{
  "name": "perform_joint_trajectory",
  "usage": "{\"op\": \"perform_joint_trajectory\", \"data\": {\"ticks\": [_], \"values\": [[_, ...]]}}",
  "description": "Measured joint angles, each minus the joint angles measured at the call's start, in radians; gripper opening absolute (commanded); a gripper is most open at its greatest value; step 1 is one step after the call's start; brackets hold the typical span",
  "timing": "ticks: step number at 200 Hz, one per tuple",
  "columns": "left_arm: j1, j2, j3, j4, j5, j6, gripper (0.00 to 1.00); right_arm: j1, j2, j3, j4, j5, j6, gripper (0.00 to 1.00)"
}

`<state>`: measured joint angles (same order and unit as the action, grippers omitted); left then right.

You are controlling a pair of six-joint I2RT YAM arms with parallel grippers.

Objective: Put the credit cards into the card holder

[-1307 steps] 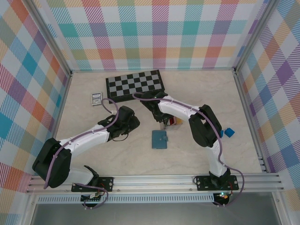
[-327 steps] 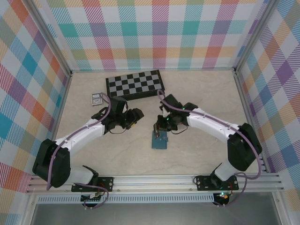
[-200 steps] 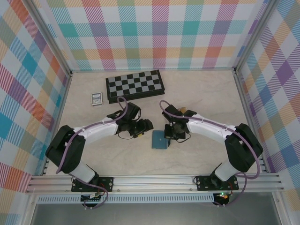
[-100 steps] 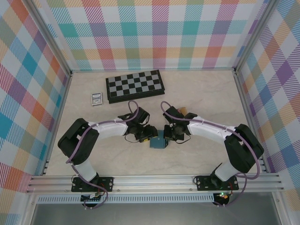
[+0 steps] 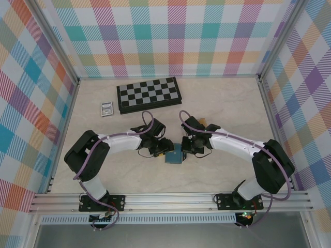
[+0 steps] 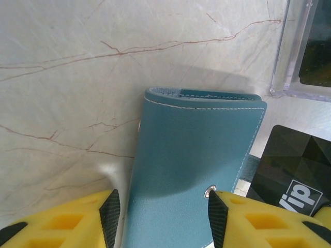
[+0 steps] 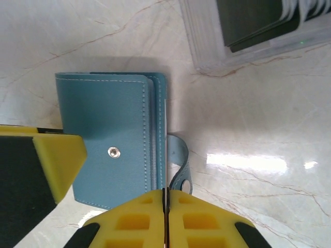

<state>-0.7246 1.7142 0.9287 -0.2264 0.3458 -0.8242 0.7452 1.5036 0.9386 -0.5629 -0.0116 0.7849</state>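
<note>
Your teal-blue stitched card holder [image 6: 191, 150] lies folded on the marble table [image 6: 67, 77], one short edge near a clear plastic box [image 7: 207, 57]. There is bare tabletop on its near side. Both arms reach in low from opposite sides. Your left gripper [image 6: 163, 206] stands half-wide astride the holder. Your right gripper [image 7: 165, 195] is pinched on a black plastic card [image 6: 289, 173] just beside the holder.
</note>
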Motion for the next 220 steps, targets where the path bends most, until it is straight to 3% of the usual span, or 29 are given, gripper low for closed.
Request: {"op": "perform_joint_trajectory", "data": {"ticks": [84, 116, 181, 220], "values": [[-0.001, 0.000, 0.000, 0.000, 0.001, 0.001, 0.50, 0.000, 0.051, -0.001, 0.055, -0.039, 0.002, 0.07], [-0.006, 0.000, 0.000, -0.002, -0.013, 0.013, 0.58, -0.006, -0.012, -0.031, 0.078, -0.066, 0.009, 0.08], [-0.034, -0.014, 0.005, -0.041, -0.076, 0.037, 0.61, -0.063, -0.089, -0.092, 0.209, -0.214, 0.040, 0.07], [-0.035, -0.063, 0.005, -0.033, -0.106, 0.035, 0.59, -0.067, -0.072, -0.077, 0.153, -0.166, 0.037, 0.07]]}}
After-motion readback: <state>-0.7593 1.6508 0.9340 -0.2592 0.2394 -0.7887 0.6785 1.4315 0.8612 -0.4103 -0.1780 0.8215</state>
